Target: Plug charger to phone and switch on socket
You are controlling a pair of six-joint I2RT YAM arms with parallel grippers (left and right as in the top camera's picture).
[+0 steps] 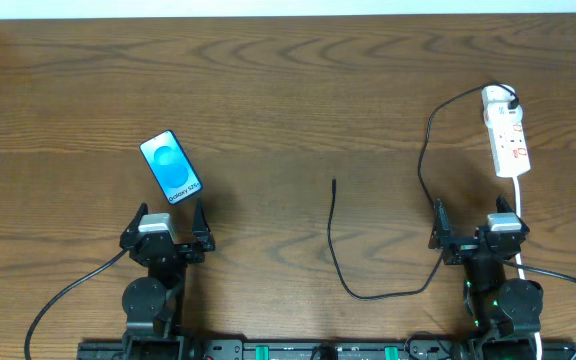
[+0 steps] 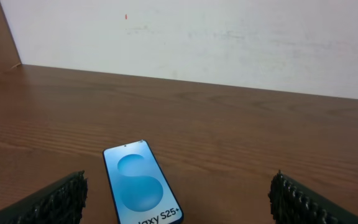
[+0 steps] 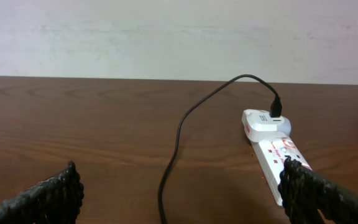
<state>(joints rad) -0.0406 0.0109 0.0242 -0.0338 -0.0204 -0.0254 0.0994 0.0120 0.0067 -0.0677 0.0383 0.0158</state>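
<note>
Dark brown wooden worktop (image 1: 268, 80) carries all the task's things, and none is held. The slim blue-screened smartphone (image 1: 172, 168) lies flat at the left, screen up, just beyond the left tool (image 1: 169, 216), whose 2 fingers stand wide apart and empty. The right tool (image 1: 470, 214) is just as wide and empty. On its far side lies the white elongated power strip (image 1: 508, 140) with red marks on its face.

The long thin black charger cable (image 1: 331, 225) appears already plugged into the strip's far end. From there it loops toward the near edge, and its small free tip rests in the middle of the worktop, well apart from the smartphone.

I judge the task to be at its first step, with nothing plugged into the phone yet. The next move calls for 1 tool to pinch the cable close behind its tip. It must then carry the tip left to the phone's port, and the other tool may need to steady the phone. Pressing the strip's switch comes last.
</note>
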